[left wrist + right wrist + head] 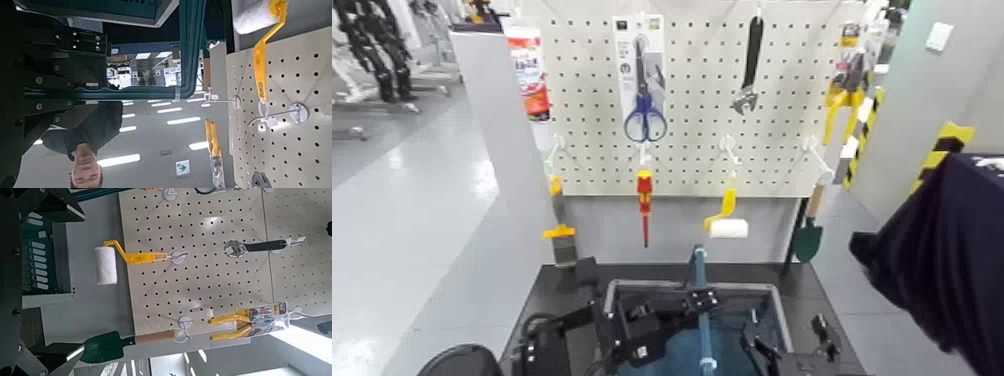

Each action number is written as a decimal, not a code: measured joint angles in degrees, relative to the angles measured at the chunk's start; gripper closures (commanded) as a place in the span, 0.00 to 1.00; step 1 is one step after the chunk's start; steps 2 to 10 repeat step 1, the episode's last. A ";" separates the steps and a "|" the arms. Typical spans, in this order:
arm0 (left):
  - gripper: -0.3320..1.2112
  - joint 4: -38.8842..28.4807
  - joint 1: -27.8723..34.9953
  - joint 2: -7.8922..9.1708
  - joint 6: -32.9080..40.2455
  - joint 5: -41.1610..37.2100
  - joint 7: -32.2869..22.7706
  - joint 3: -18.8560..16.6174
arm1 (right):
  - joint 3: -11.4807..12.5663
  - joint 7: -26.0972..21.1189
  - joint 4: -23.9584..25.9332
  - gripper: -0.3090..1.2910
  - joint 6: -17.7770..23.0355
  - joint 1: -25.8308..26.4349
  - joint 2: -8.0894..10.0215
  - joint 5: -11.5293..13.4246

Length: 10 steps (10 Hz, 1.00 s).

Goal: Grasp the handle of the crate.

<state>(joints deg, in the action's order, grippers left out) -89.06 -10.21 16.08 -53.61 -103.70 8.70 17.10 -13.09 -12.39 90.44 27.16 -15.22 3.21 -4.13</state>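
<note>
The left gripper [702, 300] is clenched on the handle [701, 272], reaching across its long axis from the robot's left, while the bar runs fore-and-aft over the crate's [781, 318] middle, the spread right gripper [794, 345] lying farther off.

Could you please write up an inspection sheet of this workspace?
Surface: dark tabletop under the crate.
Job's things: blue-grey plastic crate, its thin teal-blue arched handle raised.
Clutter: hand tools hang on the cream perforated pegboard, including a white paint roller with yellow handle.
Grippers: left shut on the crate's handle; right open, at the crate's right side.
Cables: nothing seen clearly.
Surroundings: a person nearby.
</note>
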 measured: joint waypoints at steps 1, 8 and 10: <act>0.98 -0.03 -0.03 0.02 0.03 0.00 0.00 0.02 | 0.07 0.00 0.02 0.28 -0.01 0.01 0.01 0.22; 0.98 -0.03 -0.03 0.02 0.03 0.00 0.00 0.02 | 0.07 0.00 0.02 0.28 -0.01 0.01 0.01 0.22; 0.98 -0.03 -0.03 0.02 0.03 0.00 0.00 0.02 | 0.07 0.00 0.02 0.28 -0.01 0.01 0.01 0.22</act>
